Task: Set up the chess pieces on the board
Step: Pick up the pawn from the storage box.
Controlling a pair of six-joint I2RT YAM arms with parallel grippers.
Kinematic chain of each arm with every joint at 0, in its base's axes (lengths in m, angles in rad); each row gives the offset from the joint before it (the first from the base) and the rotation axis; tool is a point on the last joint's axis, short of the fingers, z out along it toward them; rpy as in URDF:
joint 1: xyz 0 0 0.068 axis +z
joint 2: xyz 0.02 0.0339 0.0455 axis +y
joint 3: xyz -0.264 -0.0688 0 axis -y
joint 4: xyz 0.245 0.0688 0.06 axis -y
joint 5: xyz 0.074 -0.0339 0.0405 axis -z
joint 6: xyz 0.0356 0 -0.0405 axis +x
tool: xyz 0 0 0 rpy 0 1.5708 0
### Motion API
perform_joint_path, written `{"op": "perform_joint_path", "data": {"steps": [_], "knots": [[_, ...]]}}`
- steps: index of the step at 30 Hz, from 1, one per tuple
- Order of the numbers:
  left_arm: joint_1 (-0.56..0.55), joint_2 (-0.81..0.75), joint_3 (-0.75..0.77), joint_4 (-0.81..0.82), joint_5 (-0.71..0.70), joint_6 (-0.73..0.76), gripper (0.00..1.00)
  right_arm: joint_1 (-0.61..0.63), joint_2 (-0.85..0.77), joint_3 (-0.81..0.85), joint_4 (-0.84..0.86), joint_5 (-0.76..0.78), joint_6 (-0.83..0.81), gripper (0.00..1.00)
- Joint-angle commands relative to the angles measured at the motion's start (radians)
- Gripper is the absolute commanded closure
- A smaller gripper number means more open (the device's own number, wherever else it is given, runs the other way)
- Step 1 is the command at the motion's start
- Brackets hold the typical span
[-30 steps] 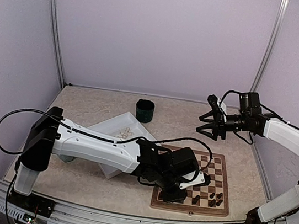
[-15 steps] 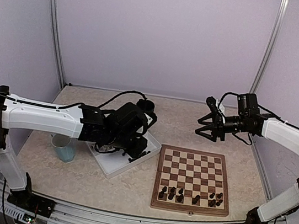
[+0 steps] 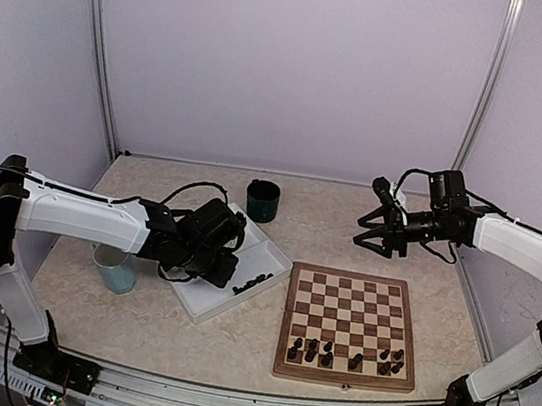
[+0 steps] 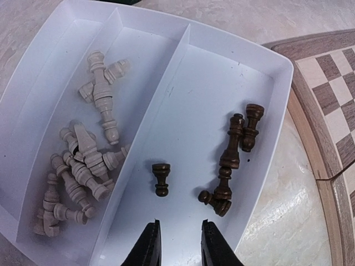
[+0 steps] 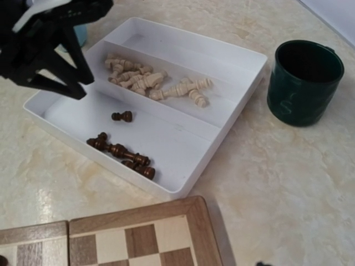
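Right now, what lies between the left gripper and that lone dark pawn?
Nothing: only bare floor of the white tray separates the left gripper from the lone dark pawn, as the left wrist view shows.

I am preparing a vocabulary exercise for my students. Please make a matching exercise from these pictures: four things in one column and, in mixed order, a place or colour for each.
Column A
1. pale pieces
2. cup behind the tray
3. board
4. left gripper

Column B
a. dark green
b. open, above the tray compartment with dark pieces
c. lying in the tray compartment farther from the board
d. right of the tray, dark pieces on its near rows

Pairs: 1-c, 2-a, 3-d, 4-b
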Motion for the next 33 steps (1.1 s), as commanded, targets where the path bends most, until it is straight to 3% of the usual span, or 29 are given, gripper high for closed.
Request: {"op": "perform_joint_path", "data": {"steps": [1,20,33], "knots": [[0.028,0.033,-0.010,0.069,0.041,-0.008,0.74,-0.012,0.013,0.014,-0.015,-0.014,-0.007,0.41],[0.101,0.199,0.014,0.150,0.089,0.004,0.76,-0.012,0.028,0.013,-0.022,-0.034,-0.017,0.46],[0.122,0.236,0.029,0.160,0.153,0.047,0.90,-0.009,0.027,0.020,-0.030,-0.056,-0.007,0.48]]}}
